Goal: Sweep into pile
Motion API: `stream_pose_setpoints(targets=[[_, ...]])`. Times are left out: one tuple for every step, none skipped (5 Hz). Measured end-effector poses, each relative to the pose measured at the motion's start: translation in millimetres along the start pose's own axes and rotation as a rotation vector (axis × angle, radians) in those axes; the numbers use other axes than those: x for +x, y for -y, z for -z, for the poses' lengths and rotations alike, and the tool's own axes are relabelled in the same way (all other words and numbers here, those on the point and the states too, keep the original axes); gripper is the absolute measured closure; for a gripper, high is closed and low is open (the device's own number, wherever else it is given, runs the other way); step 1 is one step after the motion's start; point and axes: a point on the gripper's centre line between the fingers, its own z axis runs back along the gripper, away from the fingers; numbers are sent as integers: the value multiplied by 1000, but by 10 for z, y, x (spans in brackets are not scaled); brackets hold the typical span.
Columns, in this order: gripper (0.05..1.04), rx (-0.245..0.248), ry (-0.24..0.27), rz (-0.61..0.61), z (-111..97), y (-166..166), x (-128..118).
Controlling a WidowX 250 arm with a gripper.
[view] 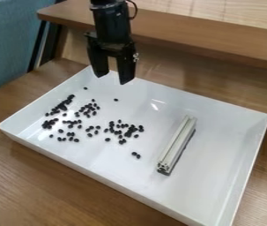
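Gripper [113, 78] hangs over the far left edge of the tray [224, 152], jaws spread apart, nothing between them. Black beans [131, 131] lie scattered across the left half of the tray floor, a few loose clumps plus strays, so no single pile; sweeping looks not yet begun. Pale grooved bar [176, 143] lies right of the beans, slanting from the far side toward the near side, apart from them, and is likely the sweeper. Step in hand is probably picking it up: center over the bar's middle, turn the jaws so they close across its narrow width, come down straight, grip firmly so it doesn't twist. There seems to be a dark strip along its underside, maybe a sweeping edge, though it's hard to tell from this angle; keep that side down and flat on the floor. Then set it outside the strays and push slowly toward the main clump, as fast strokes could scatter beans. Tray walls slope up all round, so lift over the far rim before lowering and don't ram the left wall near the outer beans. Wooden shelf [176, 27] sits behind the tray; best approach room is the white floor on both sides of the bar.
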Motion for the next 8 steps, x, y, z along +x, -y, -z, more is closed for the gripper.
stream_pose_setpoints(targets=[[83,-18,-34,-2,147,-2,-13],[83,-86,-36,8,382,80,24],[83,-111,-28,41,452,265,84],[83,-118,-24,62,503,510,162],[83,-123,-25,79,533,737,210],[83,-122,-44,42,634,914,178],[83,-103,-51,-28,696,946,157],[83,-61,-103,-84,892,953,109]])
